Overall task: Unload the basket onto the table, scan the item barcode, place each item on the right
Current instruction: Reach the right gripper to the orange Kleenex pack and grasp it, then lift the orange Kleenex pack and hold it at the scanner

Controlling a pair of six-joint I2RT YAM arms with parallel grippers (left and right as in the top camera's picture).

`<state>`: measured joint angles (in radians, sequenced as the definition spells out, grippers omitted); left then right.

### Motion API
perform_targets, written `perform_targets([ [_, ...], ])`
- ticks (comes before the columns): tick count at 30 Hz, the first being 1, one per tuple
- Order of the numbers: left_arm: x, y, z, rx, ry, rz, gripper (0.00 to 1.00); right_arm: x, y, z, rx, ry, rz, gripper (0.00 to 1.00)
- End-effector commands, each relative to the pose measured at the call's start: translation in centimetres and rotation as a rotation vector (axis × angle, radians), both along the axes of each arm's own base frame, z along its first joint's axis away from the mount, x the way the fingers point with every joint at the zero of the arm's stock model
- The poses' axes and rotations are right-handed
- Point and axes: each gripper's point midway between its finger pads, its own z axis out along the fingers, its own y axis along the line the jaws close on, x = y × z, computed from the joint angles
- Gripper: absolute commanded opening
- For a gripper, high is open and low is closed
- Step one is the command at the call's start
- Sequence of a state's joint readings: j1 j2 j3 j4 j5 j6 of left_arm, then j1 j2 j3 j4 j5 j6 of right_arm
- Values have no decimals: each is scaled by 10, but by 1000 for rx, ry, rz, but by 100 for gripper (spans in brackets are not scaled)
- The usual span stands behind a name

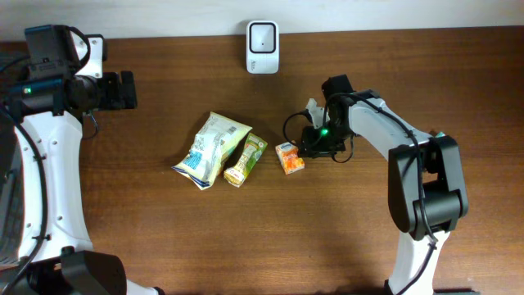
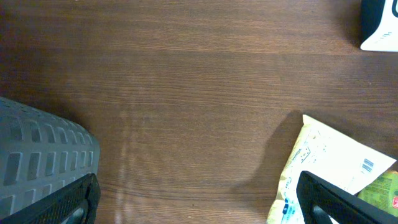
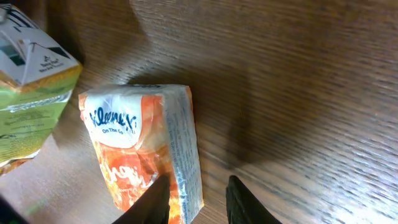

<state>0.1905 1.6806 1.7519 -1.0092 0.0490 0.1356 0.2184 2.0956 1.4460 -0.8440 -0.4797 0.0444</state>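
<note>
Right of centre on the table (image 1: 164,238), the orange tissue pack (image 1: 289,157) lies flat, just right of the green pouch (image 1: 246,160) and well short of the scanner (image 1: 262,47) at the far edge. Right gripper (image 3: 198,190) is down over the pack's right end. One finger sits in front of the orange wrapper, the other over bare wood, and the pack's long edge falls between them. Fingers are partly apart. The wrist view shows the tips, but I cannot tell whether they are pinching the pack or only bracketing it. Likely reason for the low, end-on approach is to take the pack by its thin side so a printed face stays free to show the scanner.

Left gripper (image 1: 129,90) is parked far left, off the items, with fingers spread wide and nothing between them; probably kept clear of the working arm.

Snack bag (image 1: 211,147) lies left of the pouch, the two touching or nearly so.

Containers: a grey basket is in sight at the far left. All three items are sealed packages, so their contents are not visible. The scanner stands upright at the far edge with nothing in front of it. Scan step not yet done.
</note>
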Motion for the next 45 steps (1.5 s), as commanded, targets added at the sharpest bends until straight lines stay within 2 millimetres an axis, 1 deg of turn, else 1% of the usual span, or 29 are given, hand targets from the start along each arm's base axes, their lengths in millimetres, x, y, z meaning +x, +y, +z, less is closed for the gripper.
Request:
perform_targets([
  [1,2,0,-2,0,3,-15,99,0,16,5,94,11,22,35],
  [2,2,0,-2,0,3,-15,99,-1,22,9,137,15,24,36],
  [3,2,0,-2,0,3,-15,99,0,23,10,148,15,24,37],
  [9,2,0,-2,0,3,-15,99,-1,23,8,146,19,25,37],
  [14,2,0,-2,0,3,-15,99,-7,29,-6,136,50,41,36],
  [18,2,0,-2,0,3,-15,99,-7,29,-7,132,48,35,23],
  [20,2,0,-2,0,3,-15,99,-7,29,-7,130,48,36,14],
  [23,2,0,-2,0,3,-15,99,-13,27,-8,123,78,33,13],
  [24,2,0,-2,0,3,-15,99,-20,27,-8,116,109,34,13],
  [25,2,0,-2,0,3,-15,99,-23,26,-8,112,121,33,7],
  [26,2,0,-2,0,3,-15,99,-22,24,-7,114,124,27,4],
  [27,2,0,-2,0,3,-15,99,-21,25,-4,143,128,19,4],
  [28,2,0,-2,0,3,-15,99,-20,27,2,195,128,18,4],
  [30,2,0,-2,0,3,-15,99,-17,36,32,390,105,54,4],
  [31,2,0,-2,0,3,-15,99,-16,37,48,470,102,56,4],
  [33,2,0,-2,0,3,-15,99,-18,30,82,610,104,63,4],
  [34,2,0,-2,0,3,-15,99,-21,24,101,672,95,76,4],
  [36,2,0,-2,0,3,-15,99,-22,16,123,747,84,77,4],
  [37,2,0,-2,0,3,-15,99,-21,15,129,772,75,72,4],
  [40,2,0,-2,0,3,-15,99,-17,18,141,840,67,53,4],
  [45,2,0,-2,0,3,-15,99,-4,23,176,1013,17,25,4],
])
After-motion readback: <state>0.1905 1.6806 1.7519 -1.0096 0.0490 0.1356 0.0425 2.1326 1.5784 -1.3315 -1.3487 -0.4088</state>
